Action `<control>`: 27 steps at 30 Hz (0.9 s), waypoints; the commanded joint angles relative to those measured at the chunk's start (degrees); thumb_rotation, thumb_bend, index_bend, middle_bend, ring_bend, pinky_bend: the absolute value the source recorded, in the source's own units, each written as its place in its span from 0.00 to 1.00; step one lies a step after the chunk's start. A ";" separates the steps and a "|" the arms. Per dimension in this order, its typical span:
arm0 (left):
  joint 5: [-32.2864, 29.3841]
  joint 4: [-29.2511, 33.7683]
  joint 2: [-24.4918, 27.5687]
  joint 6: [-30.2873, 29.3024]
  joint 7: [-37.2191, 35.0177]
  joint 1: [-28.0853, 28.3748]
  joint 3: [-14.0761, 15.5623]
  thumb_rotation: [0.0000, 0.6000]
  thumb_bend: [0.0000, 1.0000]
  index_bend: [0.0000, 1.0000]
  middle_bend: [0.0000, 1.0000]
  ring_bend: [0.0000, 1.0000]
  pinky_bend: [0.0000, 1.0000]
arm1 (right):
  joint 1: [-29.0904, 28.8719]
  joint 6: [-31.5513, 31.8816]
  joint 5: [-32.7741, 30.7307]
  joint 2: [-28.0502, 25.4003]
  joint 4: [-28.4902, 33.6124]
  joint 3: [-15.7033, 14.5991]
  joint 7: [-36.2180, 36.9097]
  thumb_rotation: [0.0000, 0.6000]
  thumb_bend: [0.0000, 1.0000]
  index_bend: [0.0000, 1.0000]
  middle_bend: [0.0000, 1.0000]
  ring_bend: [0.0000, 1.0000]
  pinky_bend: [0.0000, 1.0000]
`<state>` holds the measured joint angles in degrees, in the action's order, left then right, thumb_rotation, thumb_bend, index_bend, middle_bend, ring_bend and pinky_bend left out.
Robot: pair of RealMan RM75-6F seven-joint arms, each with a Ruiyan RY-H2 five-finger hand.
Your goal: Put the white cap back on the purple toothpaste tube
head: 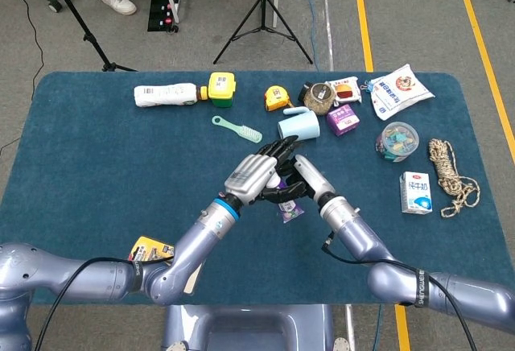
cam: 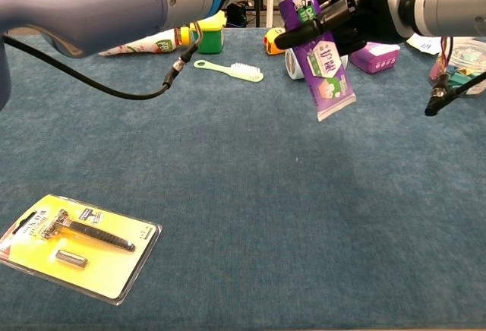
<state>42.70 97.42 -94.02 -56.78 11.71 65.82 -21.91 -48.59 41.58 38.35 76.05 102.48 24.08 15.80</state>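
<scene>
— What is lying along the blue cloth-covered table (head: pixel 96 166), reading left to right?

— A yellow blister card holding a black-handled razor (cam: pixel 76 240) is sitting at the near left edge. Along the far side are lying a white plastic bottle (head: pixel 165 94) on its side, a green tub with a yellow lid (head: pixel 222 87), a mint-green scrubbing brush, a yellow tape measure (head: pixel 277 97) and a pale blue cup (head: pixel 298 125) tipped on its side; what it holds cannot be told. Further right, a clear round tub (head: pixel 397 142) is holding coloured clips, beside a small white milk carton (head: pixel 417 192) and a coil of beige rope (head: pixel 452 175).

— And the hands?

— The right hand (cam: pixel 357 12) is gripping the purple toothpaste tube (cam: pixel 323 61) above mid-table, dark fingers (cam: pixel 304 35) wrapping its upper body, crimped end hanging down. The left hand (head: pixel 251 175) is covering the tube's top, fingers held straight over it; they are not pinching the white cap, which is partly showing beneath the palm.
</scene>
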 commanded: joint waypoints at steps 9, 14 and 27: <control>0.01 0.07 -0.44 0.64 -0.20 -0.17 -0.44 0.00 0.06 0.02 0.00 0.00 0.08 | -0.07 0.34 -0.16 0.01 -0.23 0.12 0.69 1.00 0.26 0.86 0.93 1.00 0.99; -0.02 -0.03 -0.76 0.68 0.03 -0.14 -0.58 0.00 0.06 0.02 0.00 0.00 0.08 | -0.02 0.21 -0.13 -0.18 -0.10 0.23 1.16 1.00 0.26 0.87 0.93 1.00 0.99; 0.36 -0.04 -1.24 0.31 0.50 -0.53 -0.54 0.00 0.06 0.02 0.00 0.00 0.08 | 0.09 -0.25 -0.44 -0.52 -0.41 0.21 2.13 1.00 0.26 0.87 0.93 1.00 1.00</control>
<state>43.04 97.38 -95.26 -56.47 12.20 65.30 -22.46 -48.50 41.34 37.92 75.55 102.09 24.31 17.94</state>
